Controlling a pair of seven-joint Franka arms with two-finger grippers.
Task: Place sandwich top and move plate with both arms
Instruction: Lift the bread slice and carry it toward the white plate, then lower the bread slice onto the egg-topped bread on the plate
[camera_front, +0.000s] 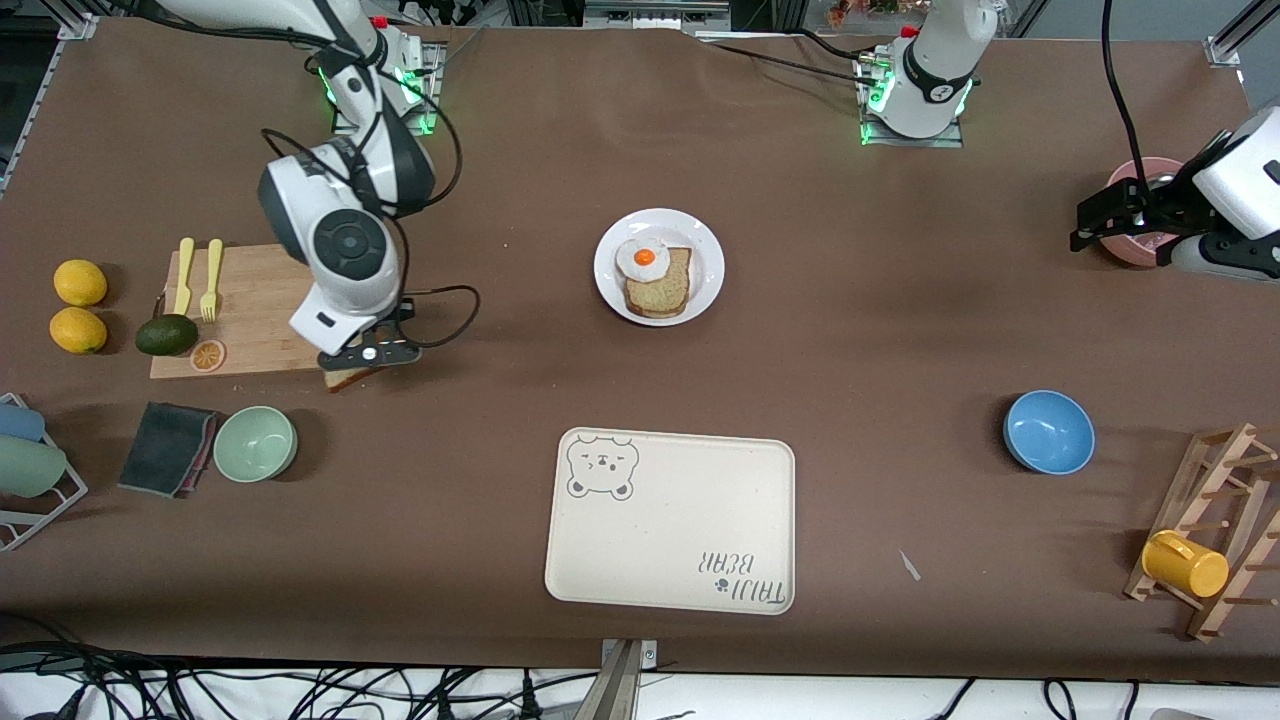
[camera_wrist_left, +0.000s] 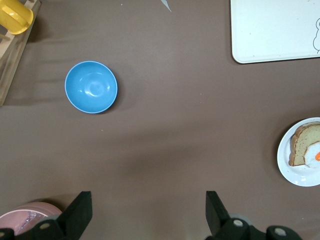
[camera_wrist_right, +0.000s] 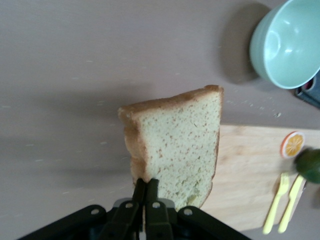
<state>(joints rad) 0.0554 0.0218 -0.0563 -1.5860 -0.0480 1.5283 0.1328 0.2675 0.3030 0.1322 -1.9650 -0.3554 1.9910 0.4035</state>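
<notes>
A: Containers and contents?

B: Round white plate (camera_front: 659, 267) at table centre, bearing one bread slice (camera_front: 661, 287) with a fried egg (camera_front: 642, 258) on its corner toward the robots' bases. Cream tray (camera_front: 670, 520) nearer the front camera, printed with a bear and lettering. Green bowl (camera_front: 255, 444) beside a dark cloth (camera_front: 167, 449); blue bowl (camera_front: 1049, 431) toward the left arm's end; both bare inside. Pink bowl (camera_front: 1140, 218) largely masked by the left arm.

A: Sandwich top?

B: Sandwich top (camera_wrist_right: 175, 145) clamped at one edge by the right gripper (camera_wrist_right: 145, 191), jaws pressed narrow on the slice. Held over the cutting board's (camera_front: 240, 312) edge. Flat face toward the wrist camera, crust outermost, long axis running away from the fingers.

A: Left gripper?

B: Left gripper (camera_wrist_left: 147, 210) spread wide, holding nothing, waiting above bare tabletop near the pink bowl.
</notes>
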